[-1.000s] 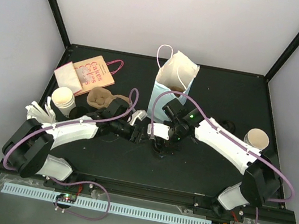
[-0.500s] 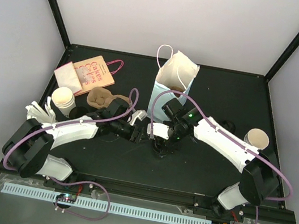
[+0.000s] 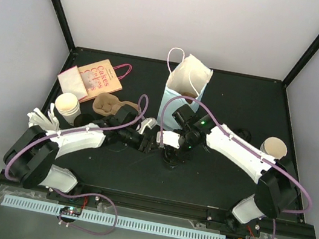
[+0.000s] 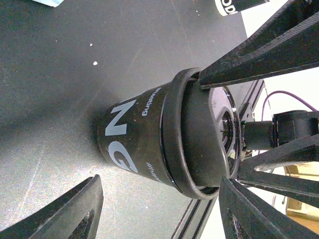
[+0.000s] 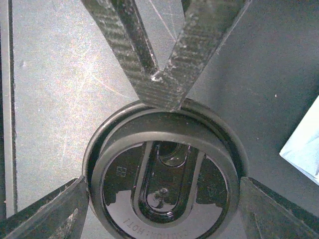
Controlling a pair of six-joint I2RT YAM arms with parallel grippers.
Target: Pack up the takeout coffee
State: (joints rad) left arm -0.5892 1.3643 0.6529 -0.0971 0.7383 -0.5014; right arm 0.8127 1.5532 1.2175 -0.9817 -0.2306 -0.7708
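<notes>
At counter centre: a black coffee cup [image 3: 171,157] with white lettering stands upright on the dark counter [image 3: 245,100], on the near side of the paper bag and apart from it.
Lid: a black sip lid [image 5: 164,191] sits on the cup, its rim level all round as seen from the right wrist.
Left fingers: the left fingers [image 4: 70,214] reach in from the left and are spread wide. The cup body lies between them. One finger stands clear of the cup wall, with bare counter showing in the gap. The other is just beside the lid rim. They have hold of nothing.
Right fingers: the right fingers [image 5: 50,214] point down over the cup and are spread to the lid's full width, one tip at each side of the rim. Both tips look to meet the rim, but I cannot tell whether they squeeze it.
Paper bag: a pale blue and white paper bag [image 3: 184,90] with a loop handle stands upright and open-mouthed behind the cup.
Left side: a brown pulp cup carrier [image 3: 108,105] lies near the left arm. A flat pink printed bag [image 3: 96,75] lies behind it, and an open white paper cup [image 3: 67,106] stands beside the carrier.
Right side: another open paper cup [image 3: 273,146] stands well apart, past the right arm.
</notes>
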